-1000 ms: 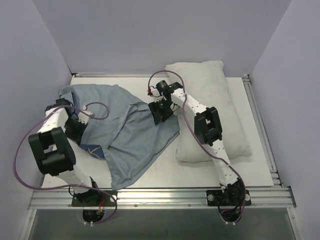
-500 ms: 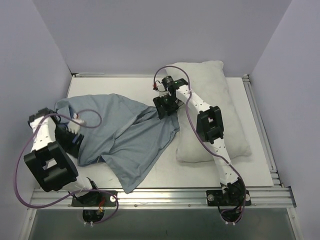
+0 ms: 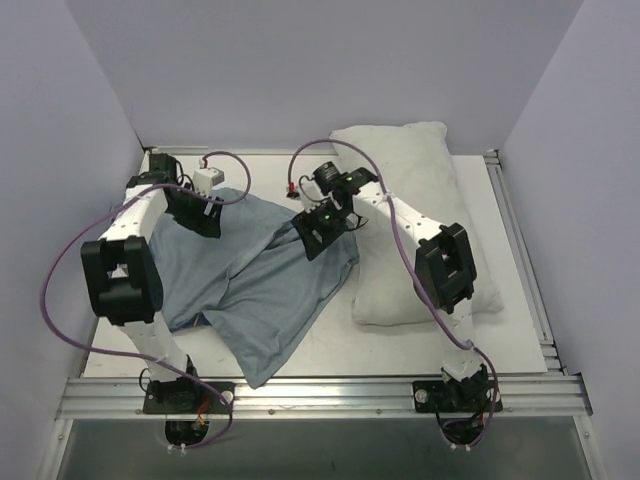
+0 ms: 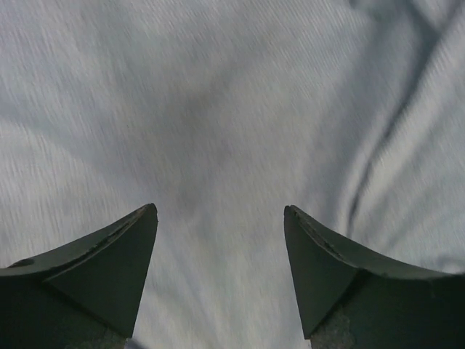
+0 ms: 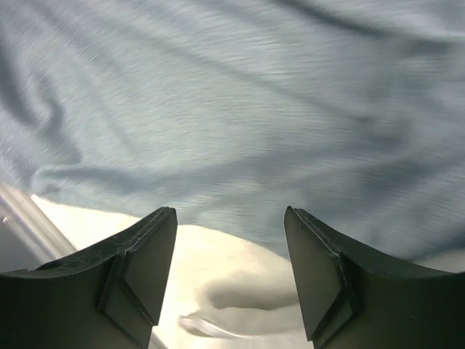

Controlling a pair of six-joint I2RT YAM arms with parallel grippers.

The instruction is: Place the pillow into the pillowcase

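The pale grey-blue pillowcase (image 3: 250,285) lies flattened and creased on the left half of the table. Its right edge reaches the white pillow (image 3: 430,200), which lies lengthwise on the right. My left gripper (image 3: 205,215) hovers over the case's far left part; in the left wrist view it is open (image 4: 219,209), with only blue fabric (image 4: 218,109) below. My right gripper (image 3: 318,232) sits over the case's right edge, open (image 5: 229,211) and holding nothing. Beneath it the pillowcase hem (image 5: 232,109) lies beside the pillow (image 5: 218,291).
The white table (image 3: 330,345) is boxed in by pale walls on the left, back and right. An aluminium rail (image 3: 320,395) runs along the near edge by the arm bases. Purple cables loop off both arms.
My left gripper let go of the pillowcase, opened and swung from the near left to its far left part. The case dropped flatter. My right gripper opened wider and rose.
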